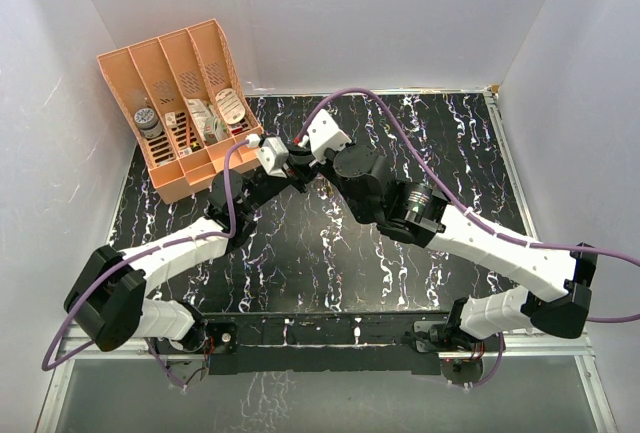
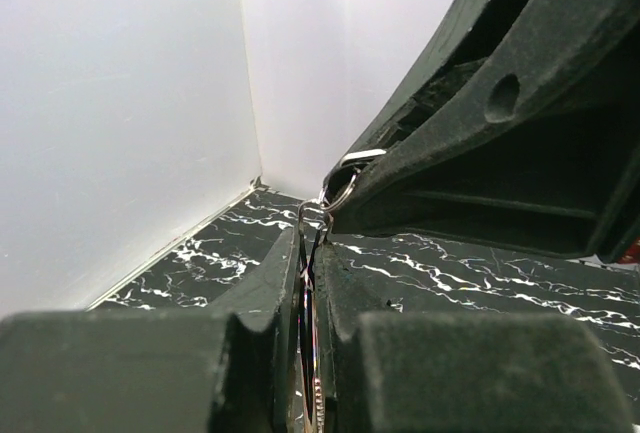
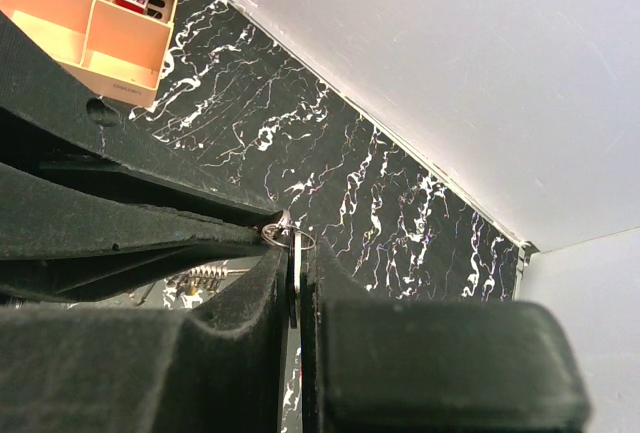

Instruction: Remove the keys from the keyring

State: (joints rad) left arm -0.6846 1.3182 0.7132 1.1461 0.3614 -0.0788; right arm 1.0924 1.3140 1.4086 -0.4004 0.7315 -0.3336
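Left claw (image 2: 310, 253), right claw (image 3: 297, 265) on keyring (image 2: 327, 203)

Left gripper (image 2: 312, 243) and right gripper (image 3: 297, 253), two, are pinching seemingly one keyring (image 2: 340, 191); one orange rack (image 1: 180, 181) is standing nearby.

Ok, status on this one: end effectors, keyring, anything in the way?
Left end effector shut on keyring. Right end effector shut on it too, tip to tip. Keys not made out. Orange organizer stands clear; nothing in the way.
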